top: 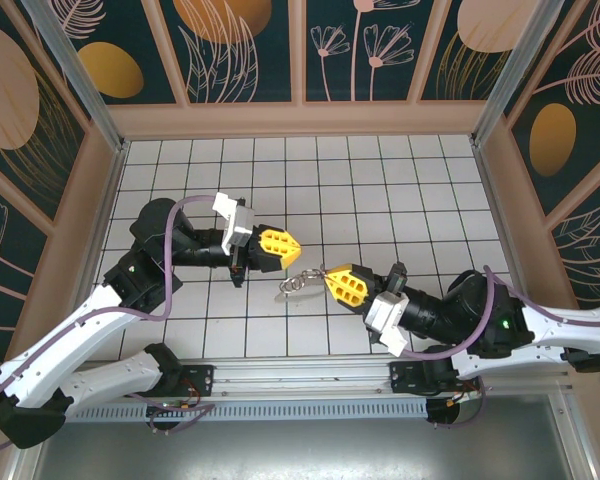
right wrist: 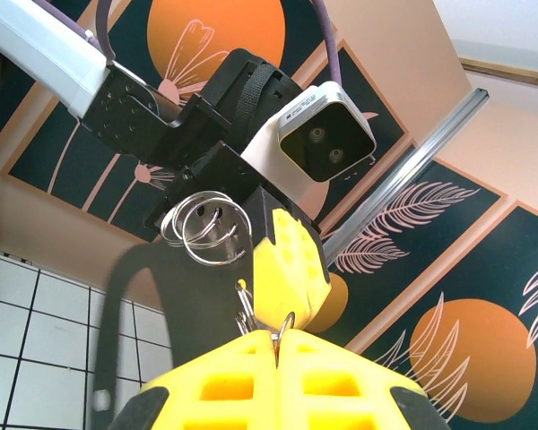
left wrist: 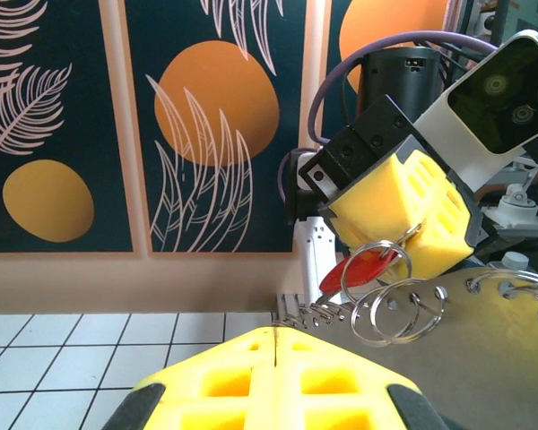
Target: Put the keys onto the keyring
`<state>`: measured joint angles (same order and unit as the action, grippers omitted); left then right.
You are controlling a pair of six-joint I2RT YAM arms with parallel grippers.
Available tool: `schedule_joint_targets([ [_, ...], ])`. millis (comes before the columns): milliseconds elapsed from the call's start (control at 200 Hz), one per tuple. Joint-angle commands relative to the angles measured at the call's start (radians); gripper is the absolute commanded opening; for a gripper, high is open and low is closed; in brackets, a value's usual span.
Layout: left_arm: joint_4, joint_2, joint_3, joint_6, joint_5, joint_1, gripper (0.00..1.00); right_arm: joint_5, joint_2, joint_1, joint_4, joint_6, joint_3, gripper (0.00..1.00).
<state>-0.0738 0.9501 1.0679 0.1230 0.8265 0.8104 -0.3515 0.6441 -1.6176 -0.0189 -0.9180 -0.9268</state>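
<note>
Both grippers meet nose to nose above the middle of the tiled floor. My right gripper (top: 326, 275) (right wrist: 276, 336) is shut, with a thin wire ring pinched at its tip. From that ring hang the keys (top: 298, 284): a red key head (left wrist: 366, 269), split rings (left wrist: 399, 309) (right wrist: 206, 228) and small silvery keys (left wrist: 318, 313). The keyring (left wrist: 484, 358) (right wrist: 170, 313) shows as a flat grey piece close to both cameras. My left gripper (top: 300, 247) (left wrist: 276, 330) is shut right beside the bunch. It pinches nothing.
A white tiled floor (top: 400, 190) is boxed in by tan walls with dark floral panels (top: 240, 50). Aluminium posts (top: 70, 60) stand at the back corners. A metal rail (top: 300, 380) with both arm bases runs along the near edge.
</note>
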Motion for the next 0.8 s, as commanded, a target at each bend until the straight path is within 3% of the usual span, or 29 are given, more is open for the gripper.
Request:
schedule_joint_targets([
  [0,0.007,0.002,0.004,-0.035,-0.027,-0.002,0.00,-0.028,-0.011,-0.001,-0.066,0.011,-0.027,0.00],
  [385,0.060,-0.009,-0.012,-0.085,-0.067,-0.002,0.00,0.025,0.018,0.072,-0.059,0.063,-0.047,0.00],
  [796,0.064,-0.091,-0.123,-0.114,-0.166,-0.003,0.03,0.379,0.154,0.417,0.045,0.313,-0.165,0.00],
])
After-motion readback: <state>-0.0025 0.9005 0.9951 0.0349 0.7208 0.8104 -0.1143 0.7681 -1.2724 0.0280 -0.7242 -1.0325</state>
